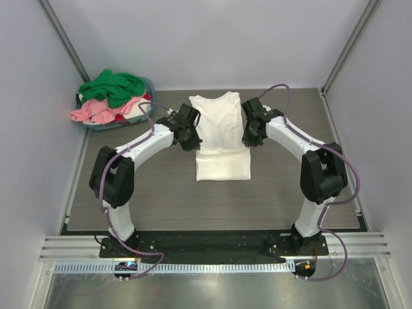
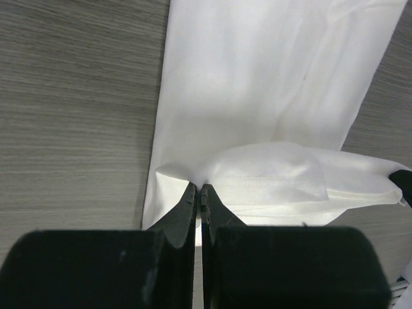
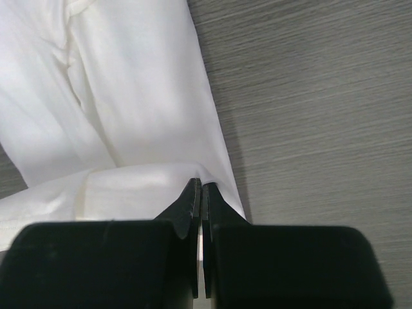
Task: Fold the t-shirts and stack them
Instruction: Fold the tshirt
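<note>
The left claw (image 2: 198,193) and right claw (image 3: 199,190) are each clamped on a side edge of the white shirt (image 1: 222,119), limp light cloth likely needing both corners held.

The black right end effector (image 3: 199,187) stood at the bottom edge, its two fingers pressed together. Their tips pinched a raised fold of a white t-shirt (image 3: 129,96). The creased shirt spread upward and to the left. A grey wood-grain surface (image 3: 322,129) filled the right side, with the shirt's edge lying on it.
</note>
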Controlling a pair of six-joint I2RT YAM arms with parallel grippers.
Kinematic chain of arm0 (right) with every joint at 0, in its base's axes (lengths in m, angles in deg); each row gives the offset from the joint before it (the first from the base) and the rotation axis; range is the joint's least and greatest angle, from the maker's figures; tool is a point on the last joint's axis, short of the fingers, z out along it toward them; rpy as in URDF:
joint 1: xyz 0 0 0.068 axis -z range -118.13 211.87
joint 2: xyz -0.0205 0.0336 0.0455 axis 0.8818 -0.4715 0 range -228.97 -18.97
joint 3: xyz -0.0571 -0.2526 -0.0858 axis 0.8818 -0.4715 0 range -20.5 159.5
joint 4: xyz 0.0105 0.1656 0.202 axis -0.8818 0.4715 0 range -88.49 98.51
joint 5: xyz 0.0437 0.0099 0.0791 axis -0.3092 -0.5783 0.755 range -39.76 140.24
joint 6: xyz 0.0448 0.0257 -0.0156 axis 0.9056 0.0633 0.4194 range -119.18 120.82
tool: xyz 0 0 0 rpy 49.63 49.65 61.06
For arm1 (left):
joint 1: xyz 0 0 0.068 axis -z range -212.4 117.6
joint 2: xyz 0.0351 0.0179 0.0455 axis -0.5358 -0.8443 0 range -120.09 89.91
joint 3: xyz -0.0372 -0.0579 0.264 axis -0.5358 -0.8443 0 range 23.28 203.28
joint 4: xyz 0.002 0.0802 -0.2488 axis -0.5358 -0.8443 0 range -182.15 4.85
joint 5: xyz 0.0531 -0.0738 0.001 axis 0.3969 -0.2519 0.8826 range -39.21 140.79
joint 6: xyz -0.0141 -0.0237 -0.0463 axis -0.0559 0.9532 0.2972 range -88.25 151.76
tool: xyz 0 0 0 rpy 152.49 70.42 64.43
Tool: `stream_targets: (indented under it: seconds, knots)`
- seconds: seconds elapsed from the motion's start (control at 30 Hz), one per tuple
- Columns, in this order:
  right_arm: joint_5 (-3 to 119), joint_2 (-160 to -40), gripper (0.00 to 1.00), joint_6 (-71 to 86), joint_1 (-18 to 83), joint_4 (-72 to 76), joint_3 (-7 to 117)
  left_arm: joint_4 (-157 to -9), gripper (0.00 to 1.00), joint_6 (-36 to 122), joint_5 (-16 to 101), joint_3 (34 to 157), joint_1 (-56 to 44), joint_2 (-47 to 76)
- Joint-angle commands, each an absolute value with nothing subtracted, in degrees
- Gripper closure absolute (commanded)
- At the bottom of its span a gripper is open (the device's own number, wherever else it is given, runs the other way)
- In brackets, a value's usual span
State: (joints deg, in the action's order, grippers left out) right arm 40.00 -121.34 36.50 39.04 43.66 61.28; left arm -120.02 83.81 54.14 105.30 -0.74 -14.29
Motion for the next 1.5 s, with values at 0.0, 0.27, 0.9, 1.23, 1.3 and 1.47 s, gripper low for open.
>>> stream_targets:
  seconds: [0.0,0.27,0.9,1.23,1.3,1.47]
  knots:
    - [41.5,-123.7,0.99,34.2,40.1,41.3,64.5,-118.4,1.00,82.2,51.4,108.7,-1.8,-17.7]
    - [43.3,-133.0,0.99,32.5,42.2,40.9,70.3,-118.7,1.00,81.9,51.1,112.9,-3.7,-24.2]
    - [49.3,-127.2,0.26,27.4,46.9,48.7,82.6,-132.5,0.59,79.0,49.6,124.8,-6.7,-21.2]
    - [60.3,-109.8,0.30,31.3,45.5,36.9,48.2,-121.1,0.57,83.1,47.0,100.1,0.6,-10.6]
    - [63.3,-108.4,0.35,31.4,45.4,34.2,45.1,-117.4,0.56,84.0,45.7,96.9,1.4,-9.2]
    - [73.1,-108.4,0.48,32.6,45.4,25.4,38.4,-112.6,0.58,86.7,44.3,93.2,2.1,-9.1]
